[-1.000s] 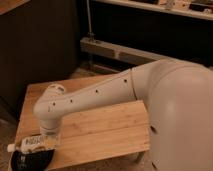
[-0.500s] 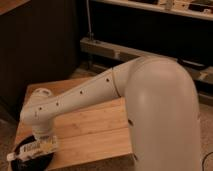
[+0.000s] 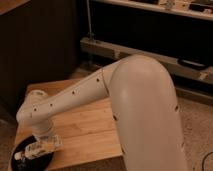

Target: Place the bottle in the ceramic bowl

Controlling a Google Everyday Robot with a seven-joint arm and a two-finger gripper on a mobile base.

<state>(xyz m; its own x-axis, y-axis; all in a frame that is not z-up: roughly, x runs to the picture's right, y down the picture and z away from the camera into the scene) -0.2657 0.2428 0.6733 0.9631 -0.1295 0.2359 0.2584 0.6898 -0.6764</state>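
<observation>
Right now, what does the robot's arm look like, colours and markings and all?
The arm is smooth glossy white with thick, rounded segments and a bulbous elbow. Small dark dots run in a row along the forearm. The gripper, low over the ceramic bowl, is mostly hidden behind the white wrist. No cables show.

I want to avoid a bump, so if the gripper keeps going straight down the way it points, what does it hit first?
Probably the black bowl, right below the gripper at the table's front left corner. Whether they already touch is unclear.
</observation>
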